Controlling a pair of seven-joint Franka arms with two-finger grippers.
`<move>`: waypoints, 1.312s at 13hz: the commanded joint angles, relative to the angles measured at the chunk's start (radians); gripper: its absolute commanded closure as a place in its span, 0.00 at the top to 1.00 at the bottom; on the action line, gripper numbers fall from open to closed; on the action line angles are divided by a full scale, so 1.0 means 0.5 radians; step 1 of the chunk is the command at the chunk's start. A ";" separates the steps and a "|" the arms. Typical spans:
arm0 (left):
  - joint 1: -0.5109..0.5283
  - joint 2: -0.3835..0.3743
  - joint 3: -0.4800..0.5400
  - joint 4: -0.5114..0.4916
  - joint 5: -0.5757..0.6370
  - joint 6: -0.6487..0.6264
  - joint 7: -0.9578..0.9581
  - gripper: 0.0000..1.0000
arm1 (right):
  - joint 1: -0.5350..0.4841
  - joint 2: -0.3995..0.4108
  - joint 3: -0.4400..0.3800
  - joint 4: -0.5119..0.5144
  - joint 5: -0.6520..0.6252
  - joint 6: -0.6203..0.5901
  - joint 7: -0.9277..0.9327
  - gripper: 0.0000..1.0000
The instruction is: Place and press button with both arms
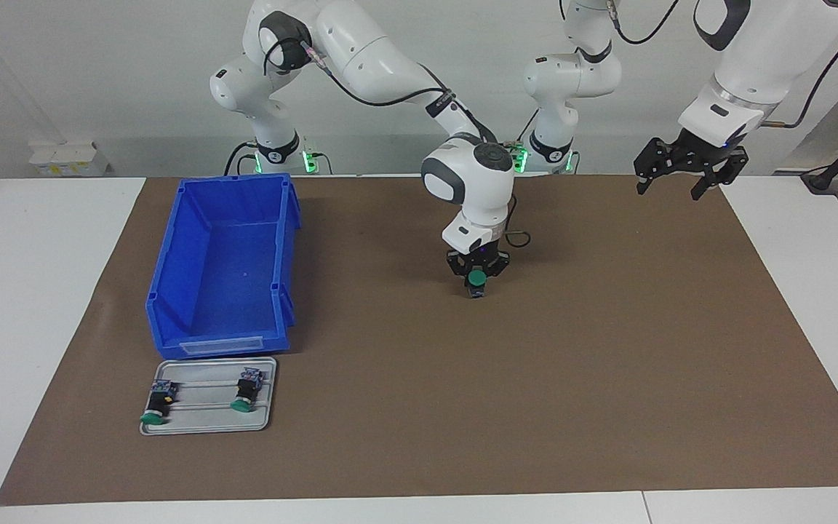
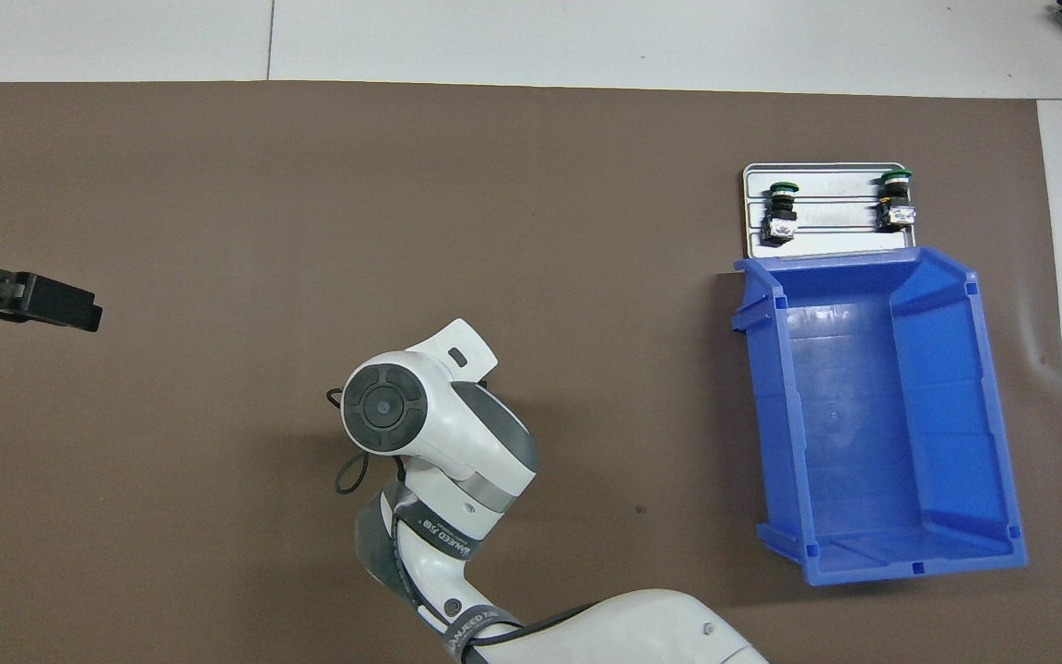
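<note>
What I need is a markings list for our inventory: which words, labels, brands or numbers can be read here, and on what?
Two grey straps on the right arm: white lettering, too blurred to read with certainty.
Label slot on the blue bin: no text legible.
Two buttons on the tray: markings too small to read.
Nothing else carries text.
</note>
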 commanded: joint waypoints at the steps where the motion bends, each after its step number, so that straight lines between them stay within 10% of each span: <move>1: 0.024 -0.061 -0.009 -0.070 -0.006 0.021 0.011 1.00 | -0.030 -0.042 0.002 0.015 0.028 -0.022 -0.010 0.15; 5: 0.024 -0.061 -0.009 -0.070 -0.006 0.021 0.011 1.00 | -0.119 -0.155 -0.016 0.030 0.016 -0.129 -0.034 0.00; 17: 0.024 -0.061 -0.009 -0.070 -0.006 0.021 0.011 1.00 | -1.134 -0.628 -0.022 -0.052 -0.061 -0.522 -1.028 0.00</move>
